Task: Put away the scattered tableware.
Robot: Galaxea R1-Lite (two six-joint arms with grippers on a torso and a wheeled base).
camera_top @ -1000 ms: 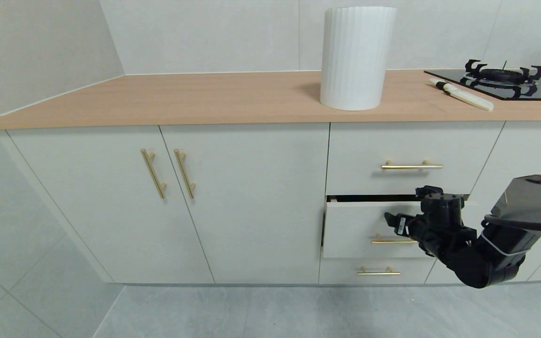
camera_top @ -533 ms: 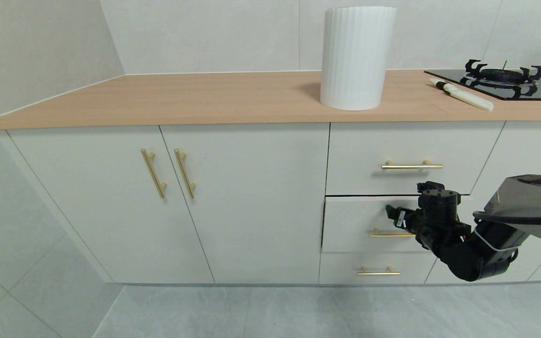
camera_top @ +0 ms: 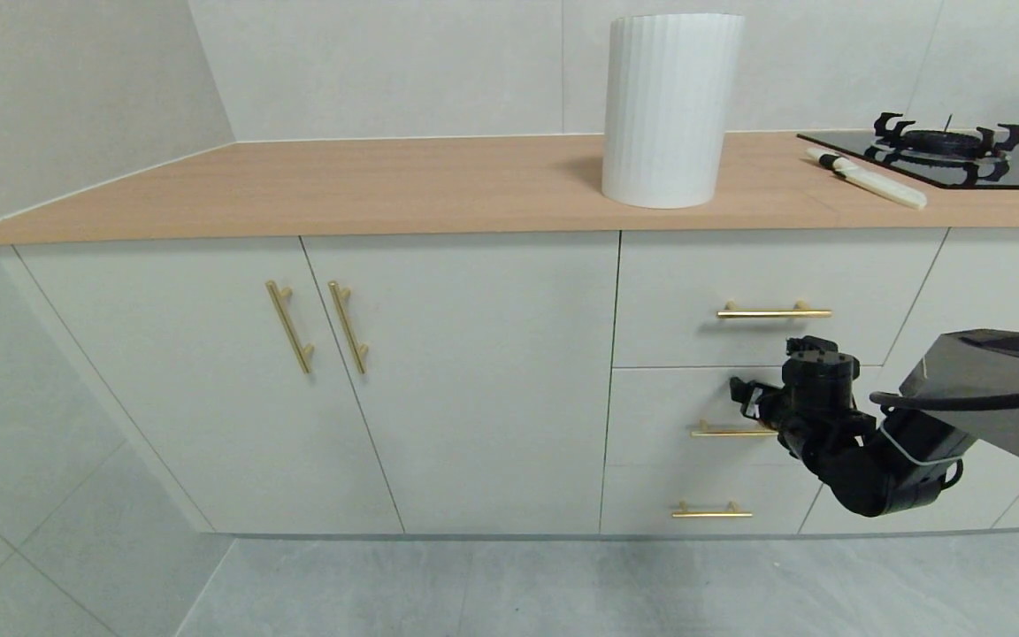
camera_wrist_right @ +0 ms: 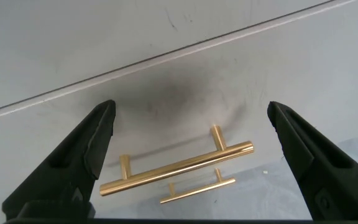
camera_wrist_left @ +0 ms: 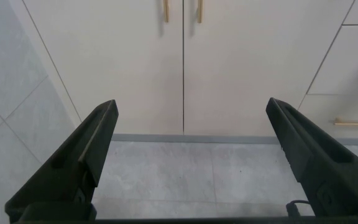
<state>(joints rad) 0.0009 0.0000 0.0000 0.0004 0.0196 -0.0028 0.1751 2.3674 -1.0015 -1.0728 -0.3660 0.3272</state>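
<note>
Gold handle (camera_wrist_right: 178, 166): a thin metal bar on the middle drawer (camera_top: 669, 402). The drawer front looks shut, flat with the ones above and below it.
Right gripper (camera_wrist_right: 190, 124): its two black fingers are spread wide, with nothing in them. It sits right in front of the gold handle. The bar shows between the fingers, and as far as I can see they do not touch it.
Left gripper (camera_wrist_left: 191, 106): spread wide too, and holding nothing. It hangs low and points toward the two cupboard doors (camera_wrist_left: 182, 56).
Tableware: one long white utensil (camera_top: 868, 180) lies flat on the wood counter (camera_top: 386, 186), just beside the black stove (camera_top: 961, 155). It may be a knife in a cover, but I cannot tell for sure.
How it will handle: I think it is light and stiff, so it will not bend. It looks smooth, so it may slip or spin if pinched at one end.
Where to hold it: I would grab it near the middle, across its thin side, from above. It lies flat, so the fingers must go down right to the counter.
Watch out: a tall white ribbed pot (camera_top: 670, 106) stands on the counter. It is well apart from the utensil, so it should not get in the way.
Where it could go: a drawer seems a good place, but all three look shut.
</note>
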